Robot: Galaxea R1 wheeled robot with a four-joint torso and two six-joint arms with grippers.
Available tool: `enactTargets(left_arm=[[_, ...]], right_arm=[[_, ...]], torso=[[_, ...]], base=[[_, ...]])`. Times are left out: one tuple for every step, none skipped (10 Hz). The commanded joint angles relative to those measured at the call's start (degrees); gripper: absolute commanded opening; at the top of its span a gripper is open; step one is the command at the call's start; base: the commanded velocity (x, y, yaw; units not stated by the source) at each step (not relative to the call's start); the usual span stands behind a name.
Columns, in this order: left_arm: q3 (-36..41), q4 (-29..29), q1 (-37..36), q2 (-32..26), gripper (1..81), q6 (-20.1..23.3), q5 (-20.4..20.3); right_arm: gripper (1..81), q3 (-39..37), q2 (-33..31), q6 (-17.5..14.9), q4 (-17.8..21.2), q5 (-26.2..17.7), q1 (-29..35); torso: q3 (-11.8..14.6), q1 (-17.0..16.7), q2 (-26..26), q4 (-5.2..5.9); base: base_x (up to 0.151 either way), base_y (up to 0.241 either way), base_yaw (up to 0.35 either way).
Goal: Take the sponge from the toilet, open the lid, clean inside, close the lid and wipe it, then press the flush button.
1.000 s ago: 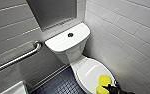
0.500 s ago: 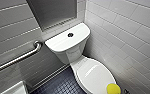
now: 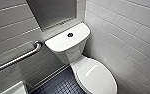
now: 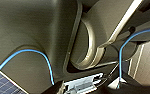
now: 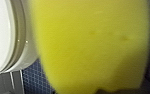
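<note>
Over by the left gripper [image 4: 82,85] I can make out little beyond the robot's own dark body and two blue cables [image 4: 47,62], with a patch of dark tiled floor [image 4: 1,83] below it; that gripper is wide open. Across the room, a metal grab bar [image 3: 16,58] runs along the grey tiled wall, well away from either gripper. Next comes the toilet [image 3: 71,50], its tank set into the corner, with the flush button [image 3: 70,34] dark and round in the middle of the tank cover. The lid [image 3: 97,76] lies shut over the bowl, white and glossy. The white tiled wall [image 3: 131,32] runs along just beyond it. The sponge [image 5: 91,45] sits bright yellow right at the right gripper, which is clamped on it. It is held clear of the floor, just beside the rim of the bowl.
</note>
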Motion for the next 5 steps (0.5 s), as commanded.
enactTargets(left_arm=[[1.6,-0.2,1.4,-0.1,81.1,0.5,4.6],[1.6,-0.2,1.4,0.0,81.1,0.6,4.5],[1.7,-0.2,1.4,0.0,81.1,0.6,4.5],[1.9,-0.2,1.4,-0.1,81.1,0.6,4.5],[2.1,-0.2,1.4,-0.2,81.1,0.9,4.5]], right_arm=[[1.0,5.8,-7.8,-0.2,0.0,2.6,-2.9],[1.0,8.9,-9.6,-0.4,-0.1,3.1,-3.6],[1.0,13.0,-11.7,-1.0,-1.2,3.1,-3.3],[1.0,15.8,-13.1,-1.1,-2.3,3.1,-3.0],[1.0,19.6,-15.0,-1.4,-4.5,2.7,-1.6]], torso=[[0.0,0.0,0.0,0.0],[0.0,0.0,0.0,0.0],[0.0,0.0,0.0,0.0],[0.0,0.0,0.0,0.0],[0.0,0.0,0.0,0.0]], base=[[0.0,0.0,0.0],[0.0,0.0,0.0],[0.0,0.0,0.0],[0.0,0.0,0.0],[0.0,0.0,0.0]])
